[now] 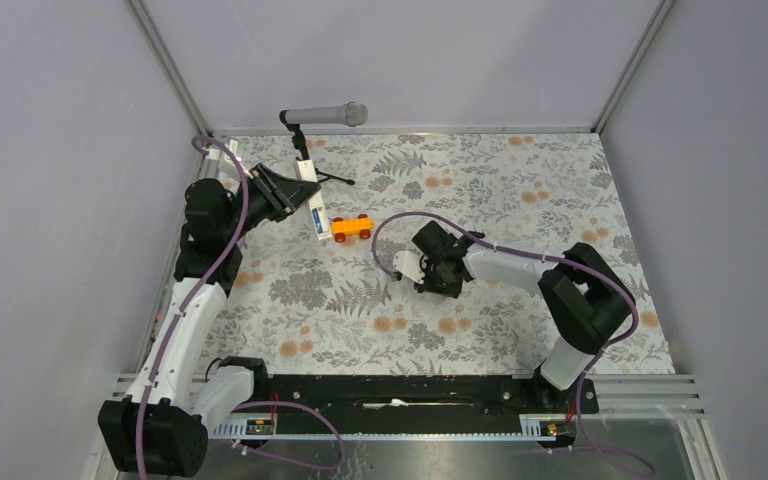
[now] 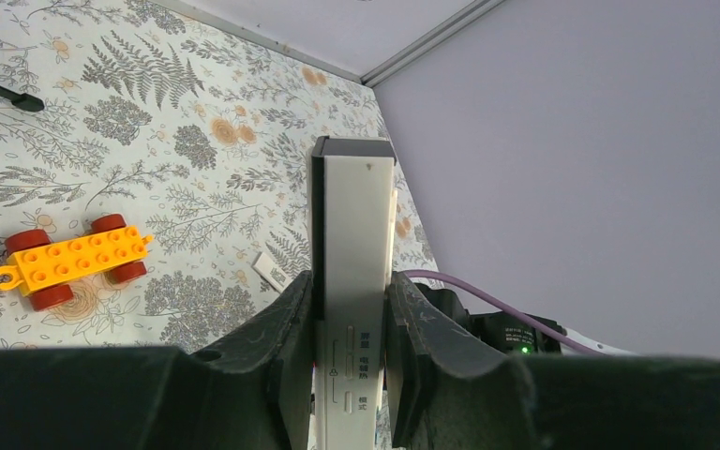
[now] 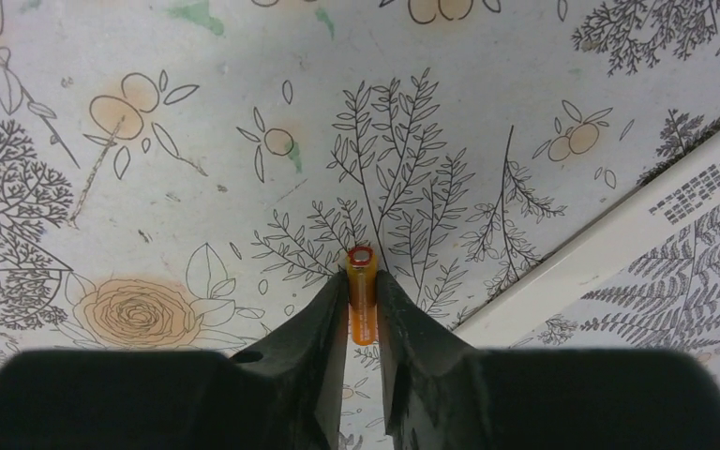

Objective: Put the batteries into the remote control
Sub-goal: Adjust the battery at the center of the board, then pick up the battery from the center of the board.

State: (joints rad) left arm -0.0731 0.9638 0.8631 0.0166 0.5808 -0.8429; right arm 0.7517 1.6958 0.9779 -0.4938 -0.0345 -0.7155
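The left gripper [image 2: 352,286] is clamping the white remote [image 2: 354,211] by its long edges, the jaws pressing on both sides; its wrist camera is showing the remote's pale face with small buttons and printed characters near the grip and a dark cap at the far end, detail that the top view is not resolving; the top view is instead showing the remote held off the floral cloth [image 1: 520,200] at the far left, with a small blue patch on it too small to identify; just beside it the orange toy car [image 1: 351,228] with red wheels is sitting on the cloth, and the grey microphone [image 1: 325,115] is on a stand at the back edge, only one black tripod leg [image 2: 0,92] reaching into the left wrist view; the right gripper [image 3: 362,305] is pinching the orange battery [image 3: 361,267] between its fingertips, the battery's ringed end pointing away from the camera; only this wrist view is showing the battery, since from above the gripper is hiding it; the flat white back cover [image 3: 609,234], bearing a printed label, is lying on the cloth just right of the fingers, and the top view is placing this arm near the table's middle, well apart from the remote.
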